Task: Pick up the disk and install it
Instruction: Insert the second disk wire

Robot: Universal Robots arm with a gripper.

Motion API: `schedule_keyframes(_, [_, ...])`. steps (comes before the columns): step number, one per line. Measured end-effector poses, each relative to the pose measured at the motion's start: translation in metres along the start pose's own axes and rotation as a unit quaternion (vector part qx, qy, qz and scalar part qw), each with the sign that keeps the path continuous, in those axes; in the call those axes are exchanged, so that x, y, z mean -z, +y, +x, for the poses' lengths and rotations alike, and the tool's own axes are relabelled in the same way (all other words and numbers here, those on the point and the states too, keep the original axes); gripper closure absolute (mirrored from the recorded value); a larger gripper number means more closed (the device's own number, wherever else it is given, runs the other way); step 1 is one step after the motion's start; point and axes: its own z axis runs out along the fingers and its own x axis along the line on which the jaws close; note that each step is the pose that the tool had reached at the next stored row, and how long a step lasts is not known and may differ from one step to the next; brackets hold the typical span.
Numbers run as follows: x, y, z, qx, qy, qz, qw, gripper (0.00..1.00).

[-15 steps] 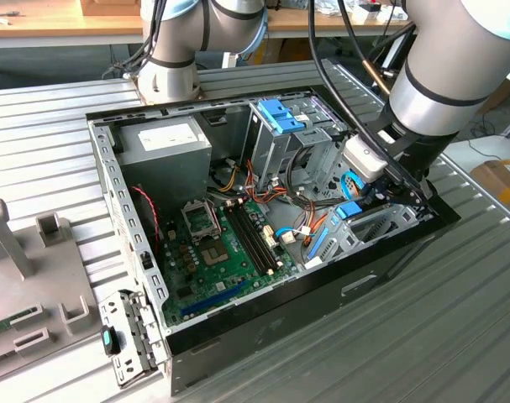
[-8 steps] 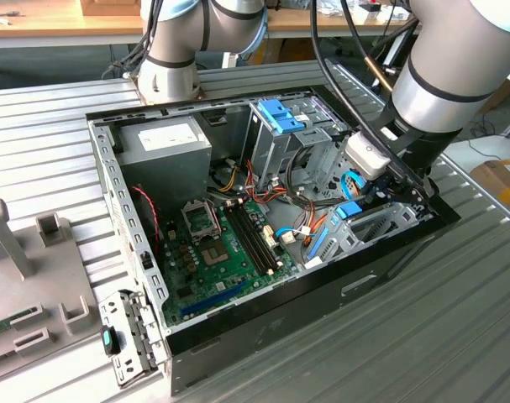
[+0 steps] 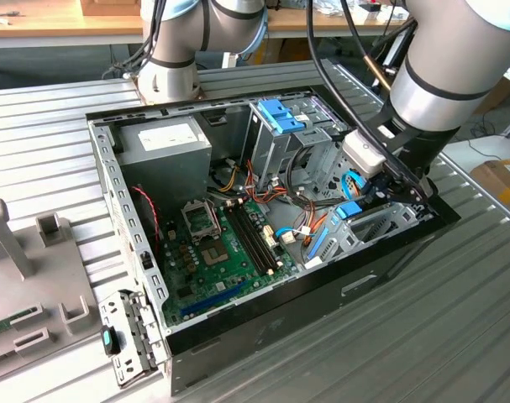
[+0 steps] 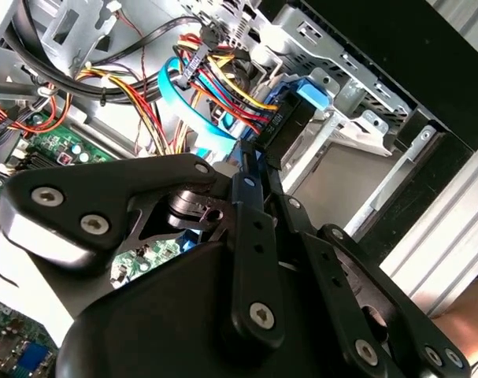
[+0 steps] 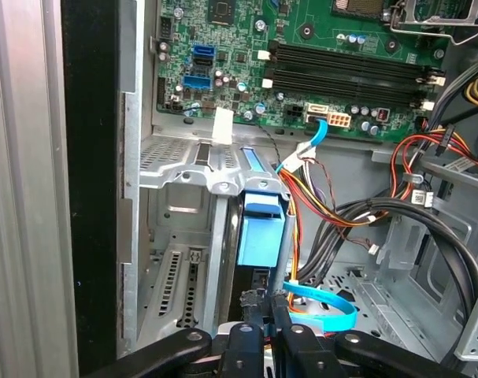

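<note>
The disk (image 5: 261,240) stands on edge in the silver bay (image 5: 183,228) at the open case's corner, its blue end tab facing the motherboard. In the exterior view that blue tab of the disk (image 3: 349,210) sits just ahead of the arm's wrist. My gripper (image 5: 264,305) has its black fingers drawn close together on the disk's dark end. In the second wrist view the gripper (image 4: 251,157) meets the disk (image 4: 311,93) beside a plug with coloured wires. From the exterior view my gripper (image 3: 395,191) is down inside the case at its right.
A tall silver cage with blue clips (image 3: 281,117) stands behind the bay. Bundled wires (image 5: 341,209) and a thin blue cable (image 5: 327,309) crowd the gripper. The motherboard (image 3: 225,248), power supply (image 3: 165,144) and black case wall (image 3: 322,290) surround it. A grey fixture (image 3: 28,277) lies at the exterior view's left.
</note>
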Motion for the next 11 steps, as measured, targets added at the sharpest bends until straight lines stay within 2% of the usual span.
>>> schedule_keyframes(1, [0.0, 0.0, 0.0, 0.0, 0.0009, 0.0, 1.0, 0.84])
schedule_keyframes(3, [0.0, 0.0, -0.0001, -0.002, 0.0067, -0.0005, 1.0, 0.84])
schedule_keyframes(4, [-0.0002, 0.0001, 0.0, -0.002, 0.008, -0.0005, 1.0, 0.84])
schedule_keyframes(11, [-0.0009, 0.0001, -0.0017, -0.004, 0.0086, -0.0005, 1.0, 0.84])
